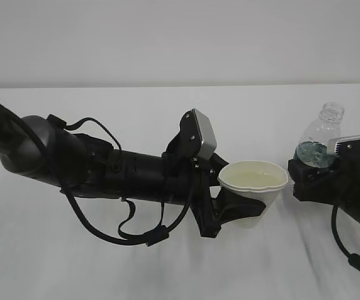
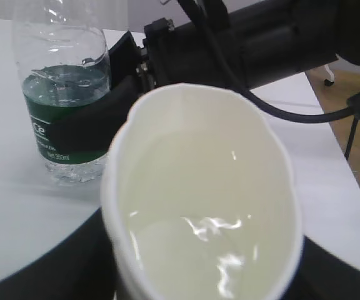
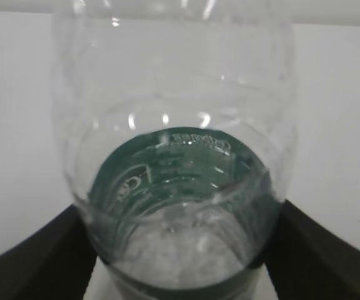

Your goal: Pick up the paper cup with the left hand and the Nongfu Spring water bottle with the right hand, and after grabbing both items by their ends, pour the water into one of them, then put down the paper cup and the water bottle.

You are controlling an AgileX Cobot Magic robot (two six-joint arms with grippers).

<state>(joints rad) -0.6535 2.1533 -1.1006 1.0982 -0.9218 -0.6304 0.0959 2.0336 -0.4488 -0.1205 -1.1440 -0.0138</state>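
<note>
**Mia:** Which way is the paper cup pointing?

**Sam:** Its open mouth faces up and its small end points down. It is held just above the middle of the white desk, and the fingers of the left hand are clamped on its sides. There is pale water inside it.

**Mia:** And the Nongfu Spring water bottle?

**Sam:** It stands tall, neck up, no cap on top. From the cup it is at about 2 o'clock, close by but not touching. A little water is left near its green label.

**Mia:** Is the right hand squeezing it?

**Sam:** Its fingers sit on both sides of the bottle, low down. I cannot tell if they press it or have let go.

**Mia:** How many things are there?

**Sam:** One cup, one bottle, two arms.

**Mia:** Is there room to move?

**Sam:** Yes, bare desk at 12 o'clock and at 6 o'clock. The desk's far edge meets a pale wall.
</note>
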